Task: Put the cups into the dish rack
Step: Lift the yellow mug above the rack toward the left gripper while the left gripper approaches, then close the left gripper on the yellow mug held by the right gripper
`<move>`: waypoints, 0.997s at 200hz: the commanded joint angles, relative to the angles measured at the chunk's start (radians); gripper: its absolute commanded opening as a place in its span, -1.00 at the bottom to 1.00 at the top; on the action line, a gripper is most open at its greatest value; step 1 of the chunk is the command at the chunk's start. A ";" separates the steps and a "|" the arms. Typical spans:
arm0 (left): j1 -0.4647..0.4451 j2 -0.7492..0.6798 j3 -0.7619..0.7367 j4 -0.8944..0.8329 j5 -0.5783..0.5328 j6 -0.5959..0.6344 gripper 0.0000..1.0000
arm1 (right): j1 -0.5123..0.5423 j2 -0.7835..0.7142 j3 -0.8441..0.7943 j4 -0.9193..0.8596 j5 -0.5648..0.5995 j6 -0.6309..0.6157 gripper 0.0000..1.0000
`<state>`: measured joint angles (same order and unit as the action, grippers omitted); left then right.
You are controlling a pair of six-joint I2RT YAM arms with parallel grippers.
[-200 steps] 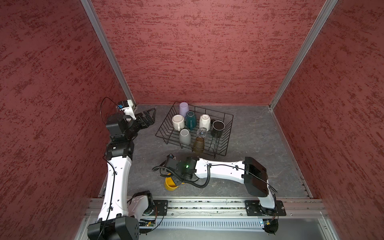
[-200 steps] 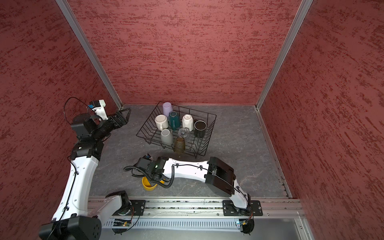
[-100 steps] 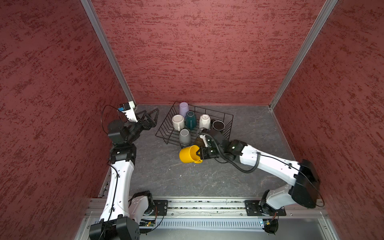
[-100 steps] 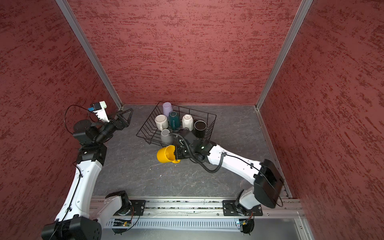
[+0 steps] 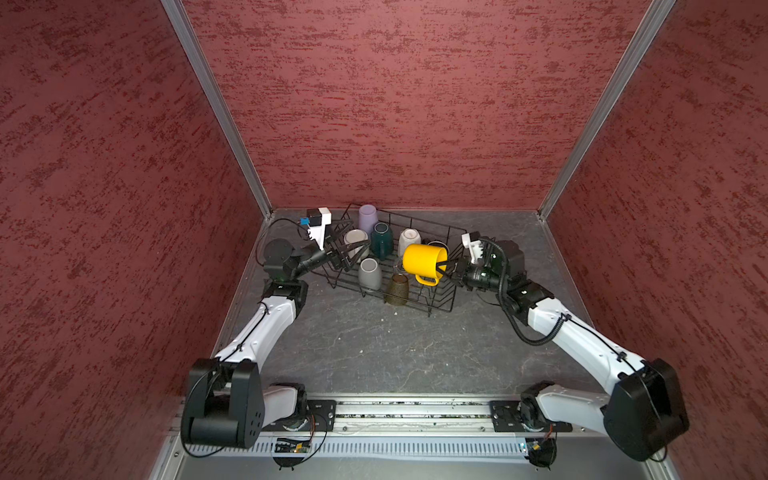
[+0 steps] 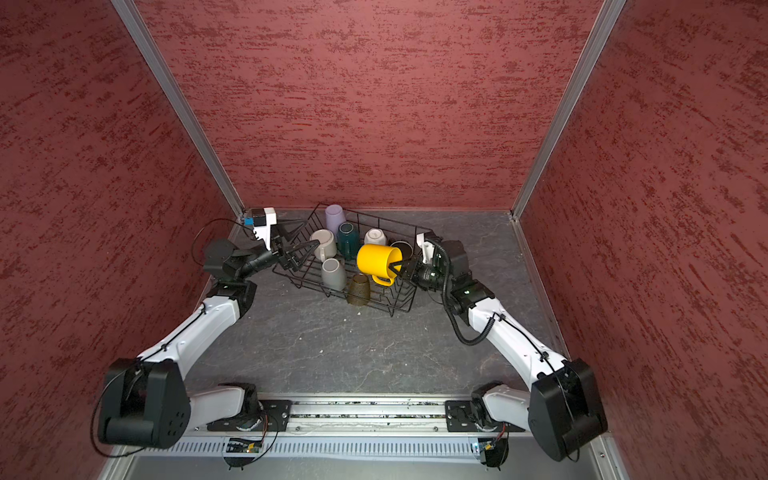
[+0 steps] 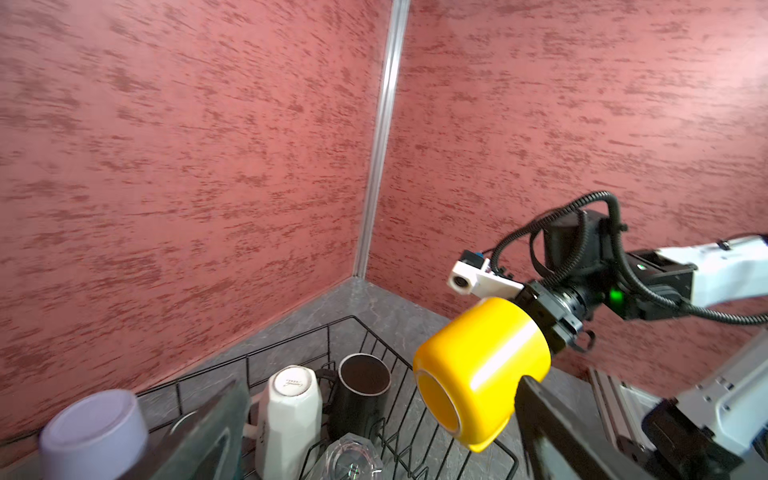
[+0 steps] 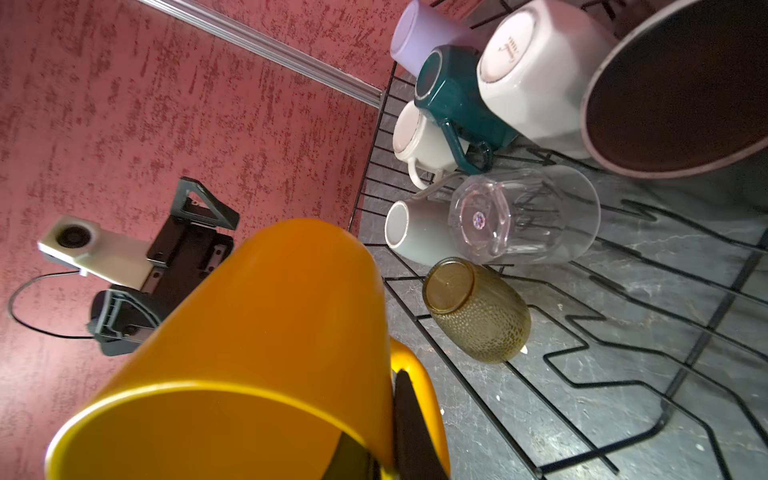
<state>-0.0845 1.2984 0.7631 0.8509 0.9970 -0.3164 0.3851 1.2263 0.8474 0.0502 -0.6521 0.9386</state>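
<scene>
Currently the right fingers (image 5: 444, 266) pinch the yellow mug (image 5: 424, 259) by its rim, holding it sideways over the right half of the dish rack (image 5: 432, 223). It is best tipped mouth-down, then lowered clear of the amber glass (image 5: 397, 289). The left fingers (image 5: 353, 247) gape wide, empty.

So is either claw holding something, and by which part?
The right gripper pinches the yellow mug by its rim beside the handle; the left gripper is open, holding nothing.
</scene>
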 commanded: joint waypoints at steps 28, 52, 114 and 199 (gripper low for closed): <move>-0.095 0.082 0.035 0.167 0.198 0.115 1.00 | -0.008 0.014 0.098 0.220 -0.177 0.019 -1.00; -0.111 0.127 0.077 0.185 0.224 0.095 0.99 | -0.006 0.034 0.137 0.187 -0.212 -0.034 -1.00; -0.178 0.237 0.164 0.268 0.289 0.008 0.99 | 0.009 0.058 0.171 0.154 -0.253 -0.102 -1.00; -0.253 0.366 0.241 0.459 0.349 -0.187 0.99 | 0.041 0.088 0.177 0.188 -0.263 -0.100 -1.00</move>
<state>-0.3199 1.6482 0.9749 1.2434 1.3174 -0.4496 0.4152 1.3209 0.9680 0.1318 -0.8787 0.8440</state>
